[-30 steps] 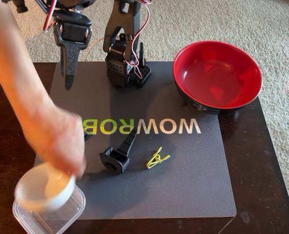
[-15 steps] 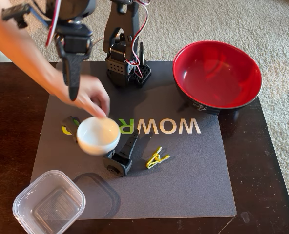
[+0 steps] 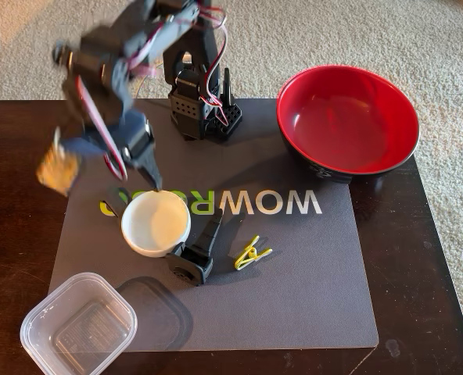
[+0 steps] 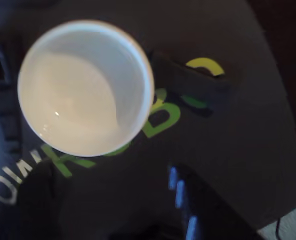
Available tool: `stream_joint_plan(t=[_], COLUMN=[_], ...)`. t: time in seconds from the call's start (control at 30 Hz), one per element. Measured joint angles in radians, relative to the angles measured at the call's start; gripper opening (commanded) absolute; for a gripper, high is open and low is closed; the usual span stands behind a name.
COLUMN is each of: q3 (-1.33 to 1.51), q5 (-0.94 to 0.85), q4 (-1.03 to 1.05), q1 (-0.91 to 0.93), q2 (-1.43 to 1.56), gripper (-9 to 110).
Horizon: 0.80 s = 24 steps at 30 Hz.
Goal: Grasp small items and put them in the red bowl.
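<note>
The red bowl [image 3: 347,121] stands at the back right of the dark mat [image 3: 310,289]. A cream-white round item [image 3: 156,223], open on top, sits on the mat's left half and fills the upper left of the wrist view [image 4: 85,87]. A black plastic part [image 3: 196,250] touches its right side, and a yellow clip [image 3: 252,253] lies further right. Left of the white item lies a short black bar [image 3: 113,199], also in the wrist view [image 4: 193,82]. My gripper [image 3: 134,173], motion-blurred, hangs just behind and above the white item. Its fingers [image 4: 198,210] look apart and hold nothing.
A clear plastic container [image 3: 79,328] sits at the mat's front left corner. A blurred tan part of my arm is at the left over the dark table [image 3: 427,258]. The arm's base [image 3: 204,109] stands at the mat's back edge. Carpet surrounds the table.
The hand set the white item down on the mat and pulled away to the left. My arm swung down from its raised pose toward the white item.
</note>
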Motion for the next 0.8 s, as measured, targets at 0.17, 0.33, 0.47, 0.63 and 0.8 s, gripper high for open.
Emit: stream_joint_plan(t=[0.17, 0.33, 0.47, 0.63, 0.8], q3=[0.051, 0.199, 0.299, 0.426, 0.442], q5=[0.018, 0.04, 0.035, -0.043, -0.114], q4=[-0.006, -0.104, -0.212, -0.471, -0.563], q1=[0.005, 0.141, 0.173, 0.175, 0.104], q2=[-0.003, -0.008, -0.049, -0.109, -0.14], gripper=[29, 28, 27, 27, 22])
